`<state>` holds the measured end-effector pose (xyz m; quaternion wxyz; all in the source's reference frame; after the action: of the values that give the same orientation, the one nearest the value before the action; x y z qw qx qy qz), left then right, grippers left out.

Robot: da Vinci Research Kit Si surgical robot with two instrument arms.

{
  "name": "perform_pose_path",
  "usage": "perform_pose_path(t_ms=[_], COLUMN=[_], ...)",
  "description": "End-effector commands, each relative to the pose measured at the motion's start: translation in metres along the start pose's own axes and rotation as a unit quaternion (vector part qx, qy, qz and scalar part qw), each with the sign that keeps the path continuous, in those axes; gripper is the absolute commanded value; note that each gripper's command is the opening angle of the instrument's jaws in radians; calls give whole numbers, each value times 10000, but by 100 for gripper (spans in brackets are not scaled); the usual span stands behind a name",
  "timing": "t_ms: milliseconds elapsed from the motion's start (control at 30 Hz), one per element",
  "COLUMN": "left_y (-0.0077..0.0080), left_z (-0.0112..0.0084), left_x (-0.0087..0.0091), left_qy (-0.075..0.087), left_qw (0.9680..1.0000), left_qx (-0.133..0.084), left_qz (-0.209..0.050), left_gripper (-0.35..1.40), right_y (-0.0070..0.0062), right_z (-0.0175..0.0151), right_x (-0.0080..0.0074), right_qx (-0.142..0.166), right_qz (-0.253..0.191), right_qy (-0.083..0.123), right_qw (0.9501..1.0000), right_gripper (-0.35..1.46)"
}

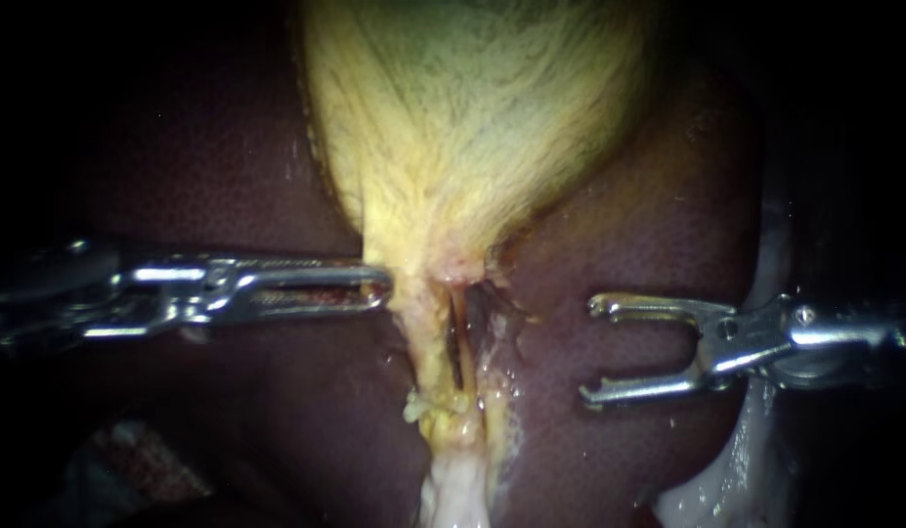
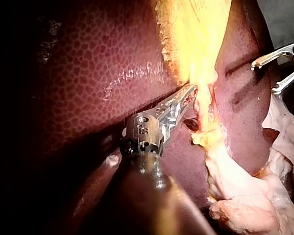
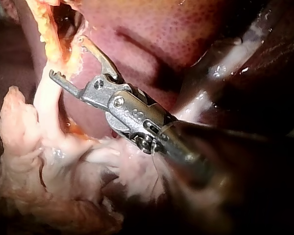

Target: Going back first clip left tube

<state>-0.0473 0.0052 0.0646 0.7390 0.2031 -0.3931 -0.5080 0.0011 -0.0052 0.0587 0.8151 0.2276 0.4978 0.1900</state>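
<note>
Below the neck of the gallbladder [image 1: 472, 117], the left tube [image 1: 428, 347] hangs as a thin yellow strand, with a dark slit between it and the right tube [image 1: 480, 342]. Its long axis runs up and down in the endoscope view, from the neck end at the top to pale tissue at the bottom. I can make out no clip on it. My left instrument [image 1: 386, 286] has its jaws closed on the gallbladder's edge just beside the tube's top; a harder pull could tear the tube there. My right instrument [image 1: 589, 350] stands well apart over the liver [image 1: 628, 254], jaws wide open and empty; a low sweep could scrape the liver.
</note>
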Motion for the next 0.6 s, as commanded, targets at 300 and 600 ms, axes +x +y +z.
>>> perform_pose_path(t_ms=[300, 600], left_y=[-7, -11], left_z=[18, 17], left_x=[2, 2], left_qy=[54, 60], left_qw=[10000, 10000], left_qx=[30, 43], left_qz=[10, 10], left_gripper=[-30, -30], right_y=[-1, 0], right_z=[1, 2], right_x=[-2, -2], right_qx=[-2, -4], right_qz=[-3, -3], right_qy=[-1, -1], right_qw=[10000, 10000], right_gripper=[60, 60])
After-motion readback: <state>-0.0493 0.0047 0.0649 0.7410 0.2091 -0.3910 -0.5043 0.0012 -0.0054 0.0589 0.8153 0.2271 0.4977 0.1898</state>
